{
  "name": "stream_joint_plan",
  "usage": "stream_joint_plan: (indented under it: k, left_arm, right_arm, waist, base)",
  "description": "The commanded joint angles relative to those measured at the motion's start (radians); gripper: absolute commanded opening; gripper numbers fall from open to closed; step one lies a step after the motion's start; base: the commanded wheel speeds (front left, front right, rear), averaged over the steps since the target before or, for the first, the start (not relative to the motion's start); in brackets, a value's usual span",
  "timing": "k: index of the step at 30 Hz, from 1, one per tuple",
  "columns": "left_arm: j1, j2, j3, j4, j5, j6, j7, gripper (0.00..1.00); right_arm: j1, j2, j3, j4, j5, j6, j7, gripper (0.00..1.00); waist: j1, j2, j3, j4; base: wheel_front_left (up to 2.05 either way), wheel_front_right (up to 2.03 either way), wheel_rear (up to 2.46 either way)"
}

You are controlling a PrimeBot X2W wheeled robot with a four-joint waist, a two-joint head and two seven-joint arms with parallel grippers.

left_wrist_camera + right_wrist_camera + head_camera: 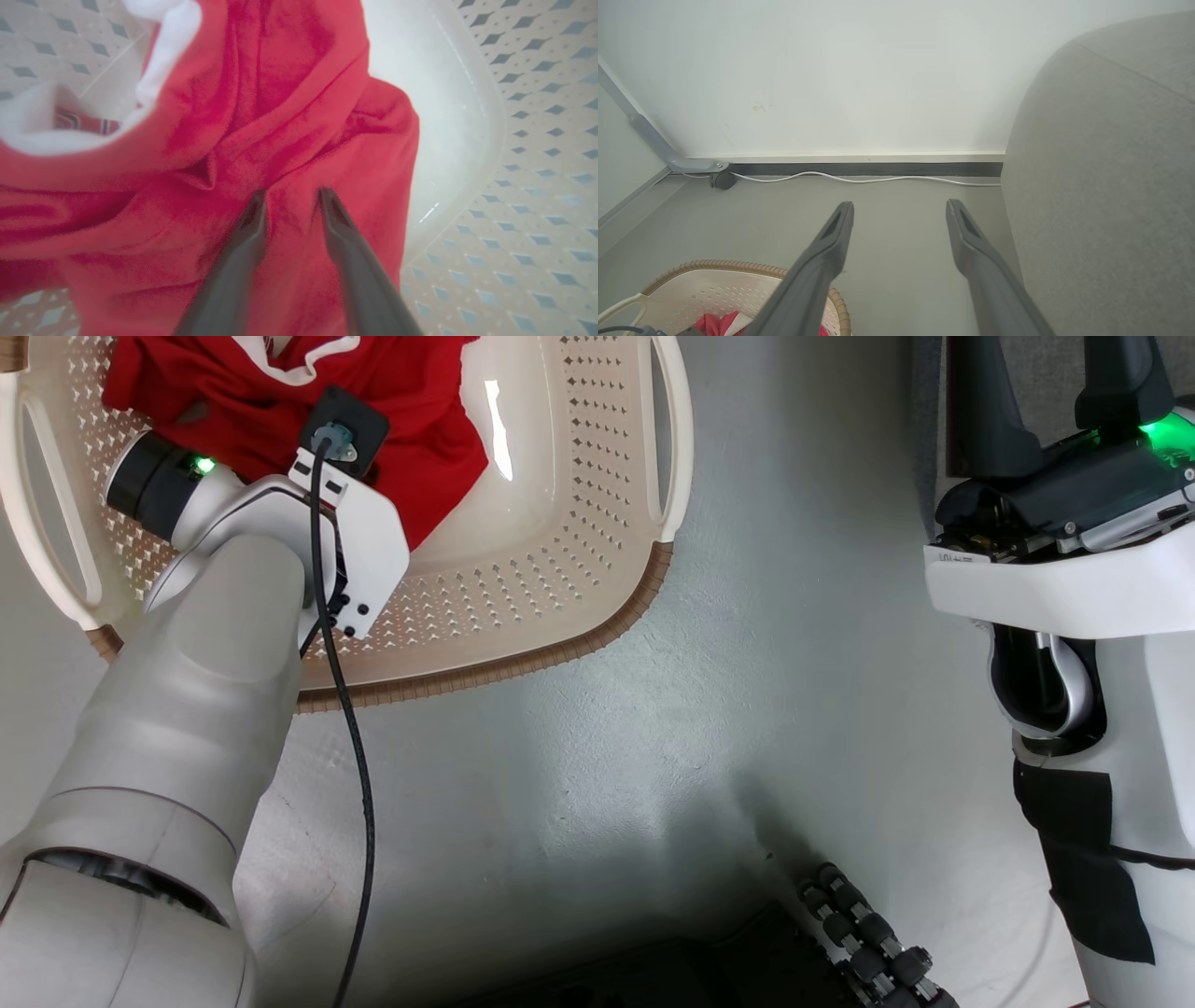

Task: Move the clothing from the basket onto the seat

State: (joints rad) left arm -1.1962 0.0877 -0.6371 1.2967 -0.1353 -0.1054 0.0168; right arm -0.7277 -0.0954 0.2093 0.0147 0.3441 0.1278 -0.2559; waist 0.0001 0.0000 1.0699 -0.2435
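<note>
two dark fingers of the left gripper (292, 193) sink their tips into the clothing (289, 116), a ridge of red cloth between them. they stand fairly narrow, but whether they pinch it i cannot tell, the wrist view being blurred. from the head, the pale left forearm (205, 691) and wrist housing (359, 541) cover those fingers. the clothing lies bunched in the basket (560, 625), its far part cut off by the top edge, and a white panel with striped trim is barely readable. the right gripper (900, 205) hangs wide and empty over the floor (901, 224), near the seat (1111, 186). a dark ribbed thing (859, 933) at the bottom edge is too shadowed to name. the floor is smooth grey; a white cable (878, 179) runs along a dark skirting (864, 169) under a pale wall (854, 70).
</note>
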Motion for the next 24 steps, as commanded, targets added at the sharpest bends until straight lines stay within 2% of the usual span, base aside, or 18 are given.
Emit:
stream_joint_plan:
  k: [1, 11, 24]
  left_arm:
    - [0.023, 0.016, 0.004, -0.006, -0.01, 0.003, -0.01, 0.0]
    - [0.059, 0.023, 0.017, -0.006, -0.047, 0.011, -0.057, 0.0]
    - [0.164, -0.024, 0.047, -0.006, -0.132, 0.005, -0.188, 0.0]
  right_arm:
    - [0.046, 0.007, 0.009, -0.027, 0.005, 0.003, -0.006, 1.0]
    - [0.028, 0.011, -0.014, -0.016, 0.014, 0.003, -0.006, 1.0]
    - [0.073, -0.012, -0.033, 0.041, 0.008, 0.003, -0.006, 1.0]
  waist:
    - [-0.0001, 0.0, -0.002, -0.001]
    - [-0.0001, 0.0, -0.041, -0.016]
    - [-0.0001, 0.0, -0.226, 0.026]
  base:
    - [0.0, 0.0, 0.0]
    - [0.0, 0.0, 0.0]
    - [0.0, 0.0, 0.0]
